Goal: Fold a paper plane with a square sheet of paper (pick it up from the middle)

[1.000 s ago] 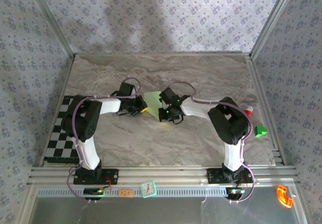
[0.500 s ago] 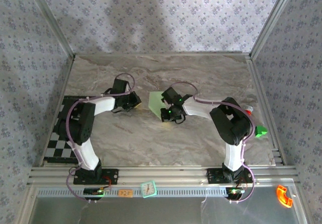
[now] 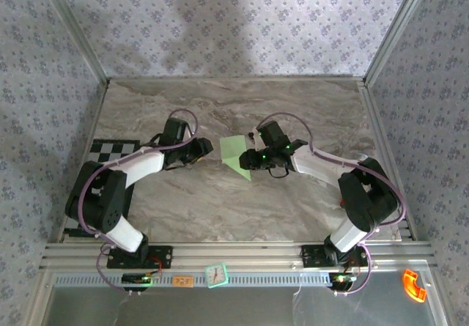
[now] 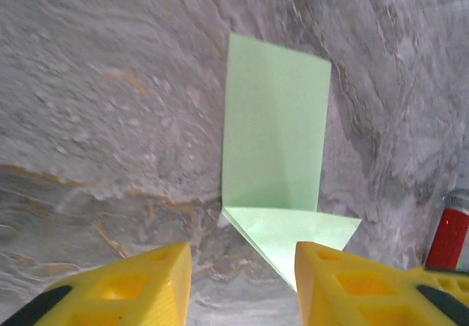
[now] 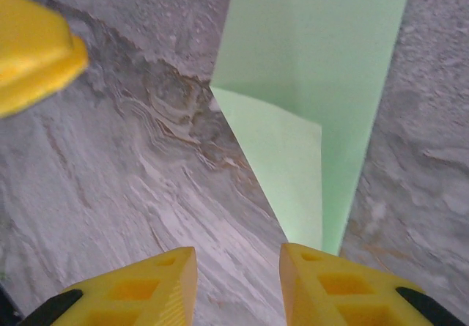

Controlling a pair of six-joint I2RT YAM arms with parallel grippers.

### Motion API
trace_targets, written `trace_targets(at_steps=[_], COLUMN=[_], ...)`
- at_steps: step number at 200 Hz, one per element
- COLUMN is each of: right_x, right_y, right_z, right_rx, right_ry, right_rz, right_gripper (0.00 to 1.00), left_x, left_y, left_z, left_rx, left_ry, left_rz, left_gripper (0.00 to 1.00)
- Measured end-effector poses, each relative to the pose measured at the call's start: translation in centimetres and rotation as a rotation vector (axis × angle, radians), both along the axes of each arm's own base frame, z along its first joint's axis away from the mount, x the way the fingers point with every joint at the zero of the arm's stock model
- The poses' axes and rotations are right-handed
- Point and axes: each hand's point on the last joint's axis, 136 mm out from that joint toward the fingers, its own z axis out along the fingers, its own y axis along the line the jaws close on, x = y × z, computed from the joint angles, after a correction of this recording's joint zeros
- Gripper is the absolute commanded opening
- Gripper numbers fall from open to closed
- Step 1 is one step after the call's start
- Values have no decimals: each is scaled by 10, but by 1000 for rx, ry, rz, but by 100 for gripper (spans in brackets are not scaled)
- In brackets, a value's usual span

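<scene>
While both arms reach over the middle of the table [image 3: 308,113], the paper [image 3: 234,152] lies flat on the marble between them, a pale green piece with a point toward the near edge. The left gripper [image 3: 207,150] sits just left of it, a little bare table between. The right gripper [image 3: 247,163] is at the paper's right edge by the pointed end, and whether it touches I cannot tell from above.

From the left wrist, the paper [image 4: 275,135] shows as a long strip creased down its length, one end turned over into a triangular flap [image 4: 293,234]. The left gripper [image 4: 242,282] is partly open: its two yellow fingers [image 4: 146,286] stand apart, marble and the flap's edge seen between them, and they hold nothing. A red object [image 4: 448,234] with a grey top stands at that view's right edge.

From the right wrist, the paper [image 5: 315,62] runs away from the camera, the flap [image 5: 282,168] folded over its near end and narrowing to a tip just ahead of the fingers [image 5: 344,289]. The right gripper [image 5: 238,282] is partly open too, fingers apart and empty. One of the left gripper's yellow fingers [image 5: 33,47] shows at the upper left, clear of the paper. A checkered mat [image 3: 110,150] lies at the table's left side, under the left arm.
</scene>
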Motion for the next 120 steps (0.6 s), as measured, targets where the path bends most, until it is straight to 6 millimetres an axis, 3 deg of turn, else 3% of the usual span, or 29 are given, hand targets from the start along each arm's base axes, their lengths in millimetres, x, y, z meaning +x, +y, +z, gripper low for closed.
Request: trace_targets(at_steps=[59, 120], right_x=[10, 18], right_y=[0, -9], right_z=[-42, -61], right_rx=[-15, -34], right_ry=[100, 148], right_rz=[-66, -114], right_gripper=[36, 33], left_x=[-8, -17], left_y=[-31, -45], left_z=[-17, -41], left_rx=[-78, -97], left_ry=[61, 148], left_rz=[-64, -90], left_gripper=[49, 48])
